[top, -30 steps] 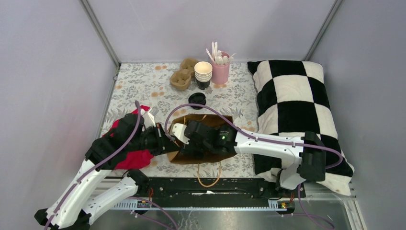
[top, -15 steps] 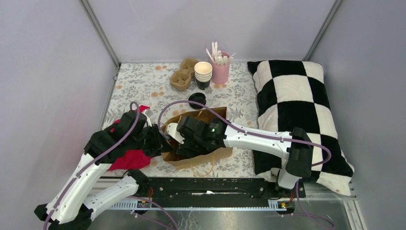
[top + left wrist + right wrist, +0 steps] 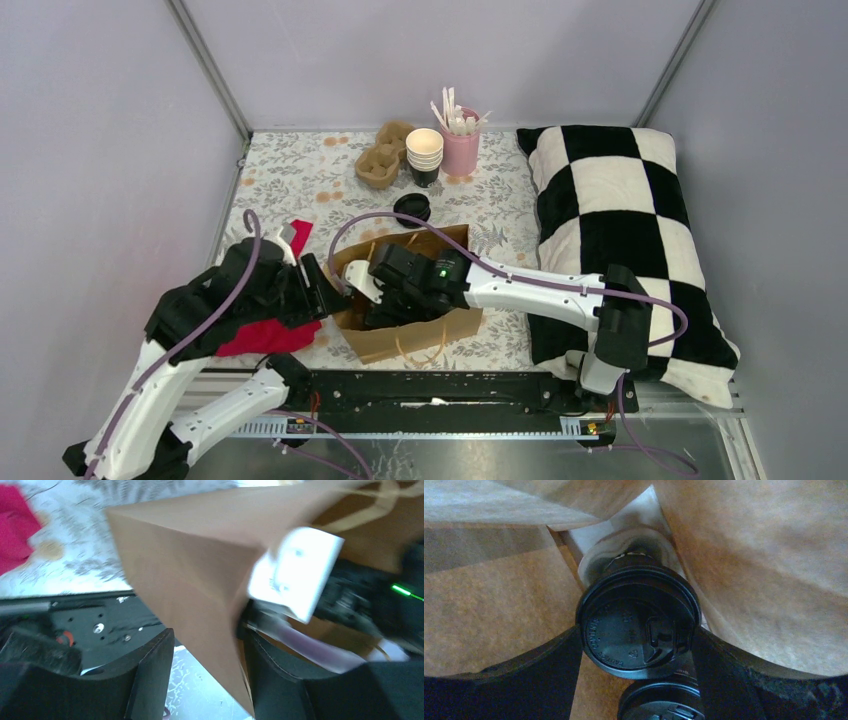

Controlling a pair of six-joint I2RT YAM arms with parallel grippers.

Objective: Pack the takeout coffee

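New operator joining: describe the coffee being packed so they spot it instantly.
On the floral table stands an open brown paper bag. Inside it, between the right gripper's jaws, is the takeout coffee. Its round black lid sets it apart from the lidless cup stack behind.

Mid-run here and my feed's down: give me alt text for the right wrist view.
A black-lidded takeout coffee, seen lid-on, sits deep inside a brown paper bag, held at its lid between the right claw's two dark fingers. A second black lid peeks in at the bottom edge.
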